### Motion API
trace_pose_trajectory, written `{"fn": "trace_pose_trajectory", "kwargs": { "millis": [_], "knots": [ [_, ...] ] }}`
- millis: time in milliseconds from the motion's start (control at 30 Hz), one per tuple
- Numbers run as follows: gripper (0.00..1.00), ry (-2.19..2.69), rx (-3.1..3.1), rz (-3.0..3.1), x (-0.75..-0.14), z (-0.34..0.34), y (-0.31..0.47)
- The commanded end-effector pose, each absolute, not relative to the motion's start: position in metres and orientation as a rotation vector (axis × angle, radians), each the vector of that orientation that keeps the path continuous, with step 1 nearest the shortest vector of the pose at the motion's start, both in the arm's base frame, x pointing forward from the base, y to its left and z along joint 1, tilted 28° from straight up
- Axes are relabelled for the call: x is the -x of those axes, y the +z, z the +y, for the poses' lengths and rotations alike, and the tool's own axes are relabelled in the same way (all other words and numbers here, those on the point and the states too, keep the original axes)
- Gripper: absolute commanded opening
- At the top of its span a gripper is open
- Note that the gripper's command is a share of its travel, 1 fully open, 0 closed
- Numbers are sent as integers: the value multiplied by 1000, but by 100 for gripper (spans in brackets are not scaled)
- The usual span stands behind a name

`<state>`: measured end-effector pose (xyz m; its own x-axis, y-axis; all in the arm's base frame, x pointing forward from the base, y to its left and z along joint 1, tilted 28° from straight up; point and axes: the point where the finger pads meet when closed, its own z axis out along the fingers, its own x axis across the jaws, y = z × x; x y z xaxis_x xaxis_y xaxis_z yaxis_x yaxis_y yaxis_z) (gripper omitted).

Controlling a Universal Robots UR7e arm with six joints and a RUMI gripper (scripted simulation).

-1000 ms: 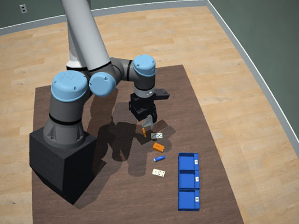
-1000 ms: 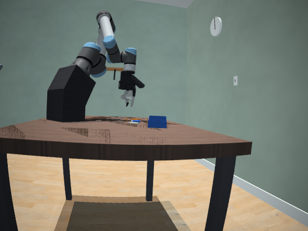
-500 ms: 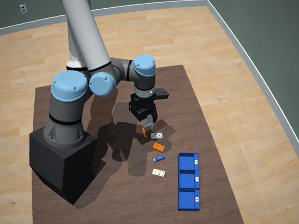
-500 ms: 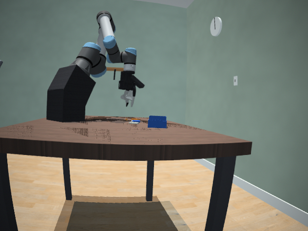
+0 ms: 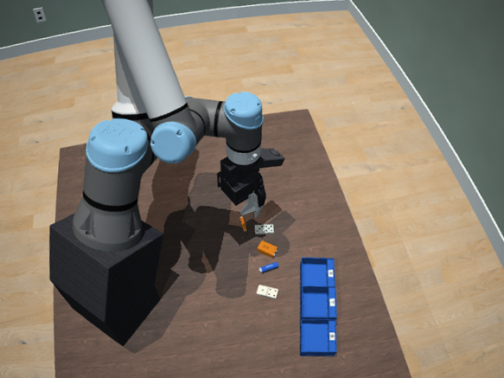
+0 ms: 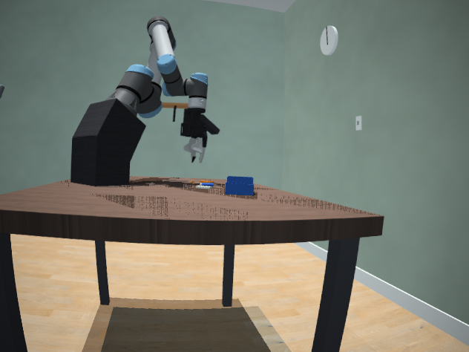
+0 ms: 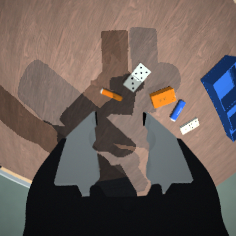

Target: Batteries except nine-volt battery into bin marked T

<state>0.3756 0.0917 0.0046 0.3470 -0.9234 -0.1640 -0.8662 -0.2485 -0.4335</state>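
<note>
Neither cylindrical battery is binned: small orange one (image 5: 243, 223) and blue one (image 5: 269, 267) lie on the surface (image 5: 190, 333), left of the bins (image 5: 318, 307). My jaws (image 5: 251, 211) hang partly open above them, holding nothing.

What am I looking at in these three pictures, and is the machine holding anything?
A single robot arm stands on a black block at a brown table. One picture looks down from above, one from the side at table height, and one from a camera on the wrist, between the fingers. On the table lie a small orange battery, an orange nine-volt battery, a blue battery, two dominoes and a row of three blue bins. The hand hangs above them, partly open, holding nothing.
</note>
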Motion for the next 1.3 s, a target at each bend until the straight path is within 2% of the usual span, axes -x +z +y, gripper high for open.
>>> {"fn": "trace_pose_trajectory", "kwargs": {
  "millis": [0,1267],
  "knots": [
    [38,-217,2284,1387,-376,95,5],
    [38,-241,2339,1298,-376,95,5]
  ]
}}
